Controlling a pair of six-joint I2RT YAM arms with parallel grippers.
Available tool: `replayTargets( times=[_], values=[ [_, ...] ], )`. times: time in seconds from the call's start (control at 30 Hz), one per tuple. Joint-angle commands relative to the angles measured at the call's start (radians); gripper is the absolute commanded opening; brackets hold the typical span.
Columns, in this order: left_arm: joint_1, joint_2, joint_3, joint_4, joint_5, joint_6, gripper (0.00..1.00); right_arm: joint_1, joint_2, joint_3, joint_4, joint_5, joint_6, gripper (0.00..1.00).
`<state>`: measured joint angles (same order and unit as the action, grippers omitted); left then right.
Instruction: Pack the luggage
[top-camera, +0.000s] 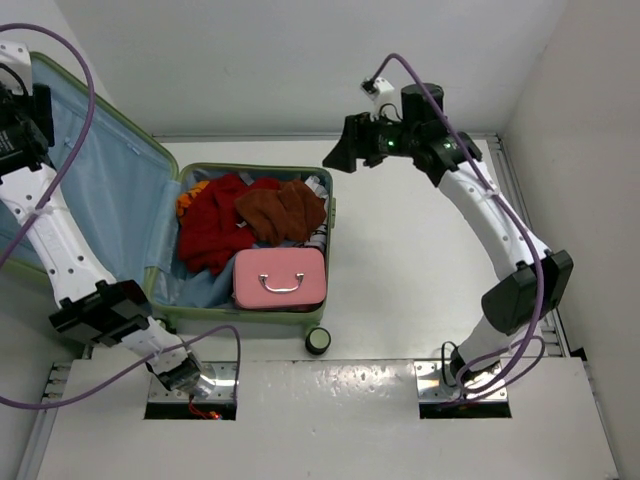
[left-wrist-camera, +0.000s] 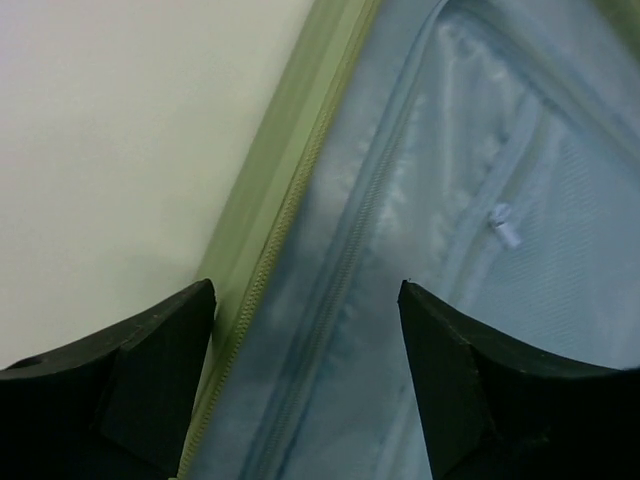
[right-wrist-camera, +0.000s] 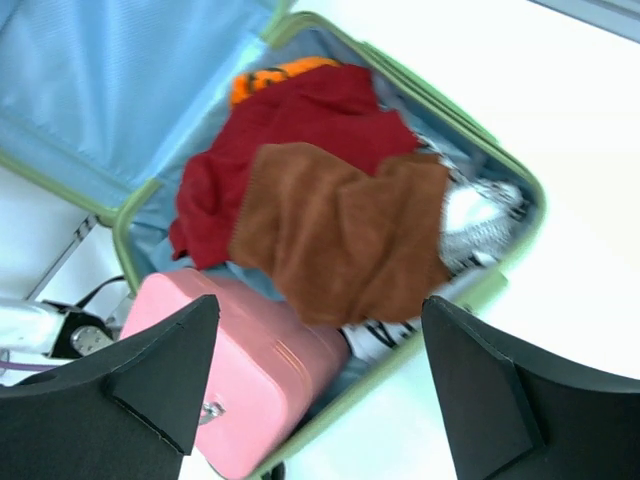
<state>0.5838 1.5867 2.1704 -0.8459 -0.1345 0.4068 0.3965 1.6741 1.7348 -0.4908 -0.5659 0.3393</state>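
The luggage (top-camera: 230, 318) lies open on the table, its blue-lined lid (top-camera: 110, 190) tilted up at the left. Its base holds a red garment (top-camera: 210, 225), a brown garment (top-camera: 282, 210), an orange item (top-camera: 192, 195), a black-and-white garment (right-wrist-camera: 480, 215) and a pink case (top-camera: 279, 278) with a handle. My left gripper (top-camera: 30, 112) is open at the lid's far upper edge. In the left wrist view the green rim (left-wrist-camera: 270, 200) and zipper run between its fingers (left-wrist-camera: 165, 370). My right gripper (top-camera: 338, 158) hangs open and empty above the base's far right corner, looking down on the brown garment (right-wrist-camera: 340, 235).
A black-and-green wheel (top-camera: 318, 341) sticks out at the luggage's near right corner. White walls close in the table at the back and right, with a metal rail (top-camera: 520, 190) along the right edge. The arms' mounting plate (top-camera: 330, 395) spans the near edge.
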Motion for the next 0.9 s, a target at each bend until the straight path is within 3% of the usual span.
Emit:
replayTargets(
  times=[0.0,0.13,0.33,0.4,0.5,0.67,0.77,0.87],
  values=[
    [0.034,0.008,0.052,-0.01,-0.088,0.113,0.78,-0.06,-0.057,-0.024,-0.023,-0.028,-0.003,0.81],
    [0.034,0.019,0.052,0.01,-0.106,0.136,0.71,-0.097,-0.099,-0.067,-0.023,-0.037,0.001,0.8],
    [0.011,-0.025,0.005,0.019,0.005,0.136,0.37,-0.133,-0.162,-0.123,-0.019,-0.043,-0.014,0.76],
    [-0.053,-0.109,-0.069,0.051,0.044,0.153,0.27,-0.142,-0.175,-0.147,-0.023,-0.043,-0.014,0.75],
    [-0.177,-0.221,-0.164,0.131,0.047,0.165,0.22,-0.166,-0.201,-0.179,-0.028,-0.046,-0.017,0.75],
    [-0.37,-0.26,-0.164,0.156,0.021,0.147,0.11,-0.202,-0.241,-0.247,-0.026,-0.051,0.004,0.73],
    [-0.502,-0.289,-0.164,0.146,0.085,0.115,0.11,-0.234,-0.266,-0.276,-0.038,-0.049,-0.005,0.73],
    [-0.636,-0.307,-0.175,0.146,0.22,0.04,0.3,-0.251,-0.286,-0.296,-0.054,-0.049,0.0,0.73]
  ],
)
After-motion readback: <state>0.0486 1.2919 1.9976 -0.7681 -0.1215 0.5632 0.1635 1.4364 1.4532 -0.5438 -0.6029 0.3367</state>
